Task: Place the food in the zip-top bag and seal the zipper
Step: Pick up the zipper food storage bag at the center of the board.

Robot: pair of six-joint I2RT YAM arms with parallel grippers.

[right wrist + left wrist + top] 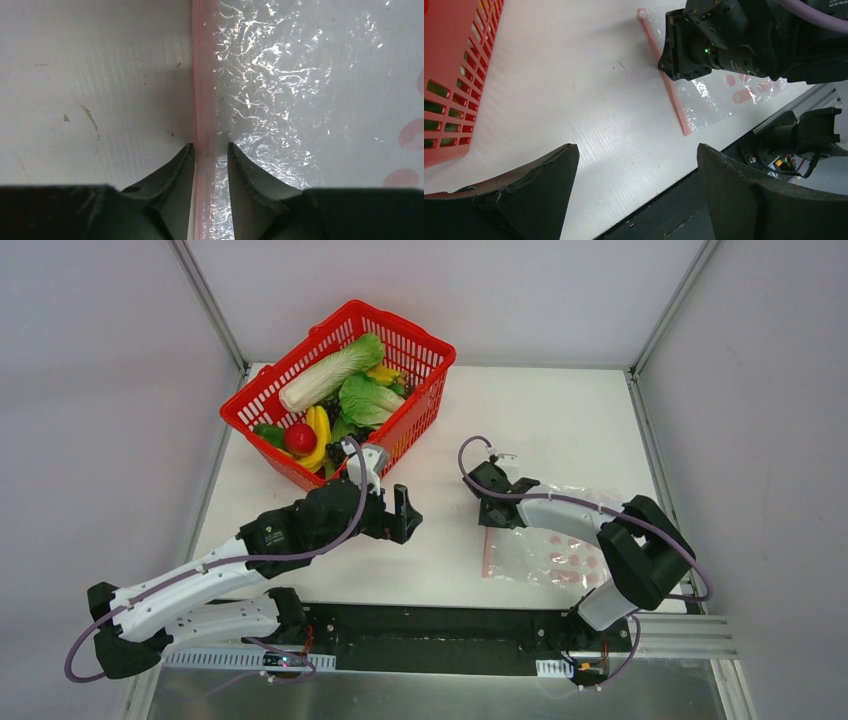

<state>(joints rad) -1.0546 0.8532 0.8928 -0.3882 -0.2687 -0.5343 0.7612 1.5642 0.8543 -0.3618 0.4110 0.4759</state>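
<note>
A white counter (560, 420) seen from above, with two robot arms reaching over it. Well to the left of the zip-top bag (560, 558), and farther back, stands a red mesh basket (243, 418). It holds the food (330, 375): a long white-green cabbage, leafy greens, bananas and a round red fruit. All the food in view lies in the basket, well apart from the bag.

The left fingers (402, 510) hang over bare counter to the left of the bag, between it and the basket. They are spread wide and hold nothing.

The bag lies flat on the counter, clear and crinkled with pink marks, partly under the right arm. Its zipper (202, 75), a narrow pink-red strip, runs along the bag's left edge.

The right fingers (210, 148) point down at that edge, drawn close together. One tip is on the counter side of the zipper and one on the clear plastic side, so the strip passes between them. The tips sit right beside the strip's edges; whether they pinch it cannot be told.
</note>
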